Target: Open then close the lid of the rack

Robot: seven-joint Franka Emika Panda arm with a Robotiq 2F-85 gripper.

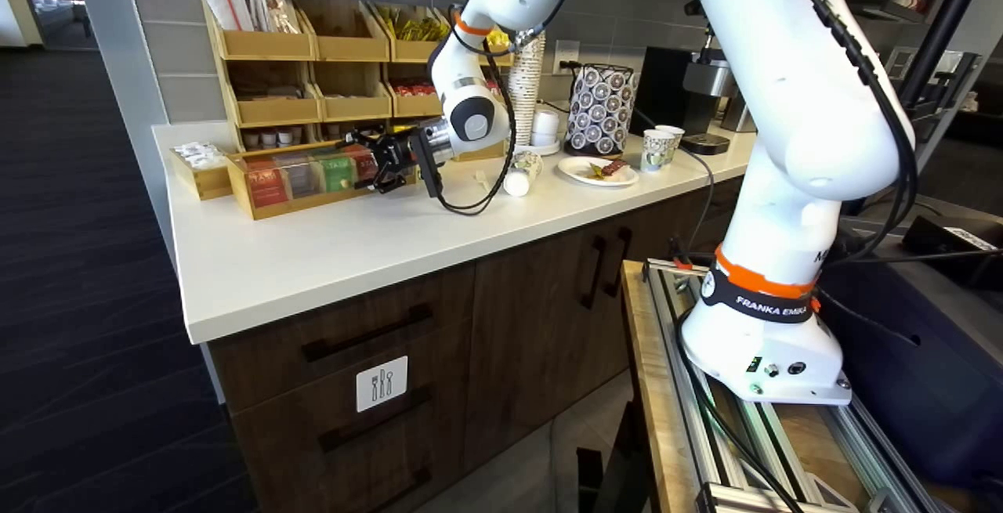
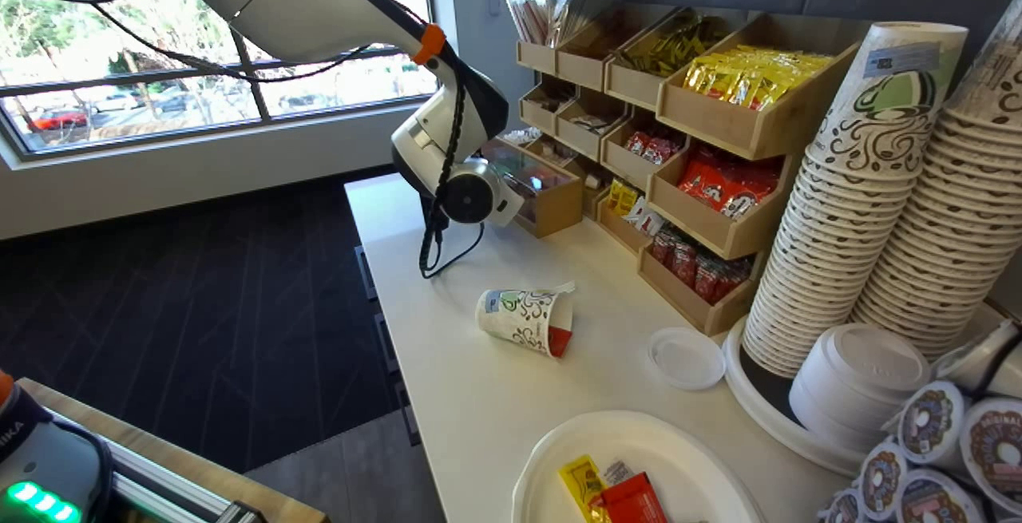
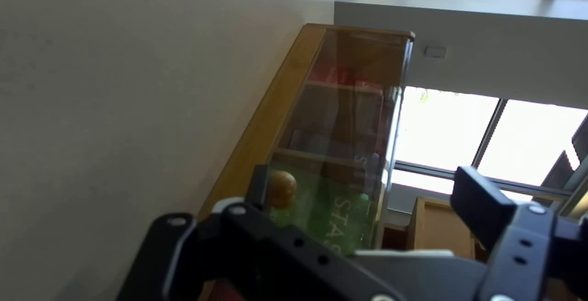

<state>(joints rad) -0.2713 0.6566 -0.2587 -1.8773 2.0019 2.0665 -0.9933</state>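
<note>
The rack is a long wooden box [image 1: 313, 203] on the counter, also showing in an exterior view [image 2: 556, 208] and the wrist view [image 3: 264, 126]. Its clear lid [image 1: 302, 172] lies shut over red, grey and green packets; the lid fills the middle of the wrist view [image 3: 344, 117]. A round wooden knob [image 3: 283, 188] sits on the lid near its lower edge. My gripper [image 1: 382, 159] is open and empty in front of the lid. In the wrist view [image 3: 367, 184], one fingertip is right beside the knob; whether they touch I cannot tell. The other finger is beyond the lid's upper edge.
Wooden snack bins [image 1: 313, 66] stand behind the rack. A small open box [image 1: 200, 168] is at its far end. A tipped paper cup [image 2: 519, 317], a plate with packets [image 2: 639, 435], a flat lid [image 2: 687, 358] and cup stacks [image 2: 830, 211] stand along the counter.
</note>
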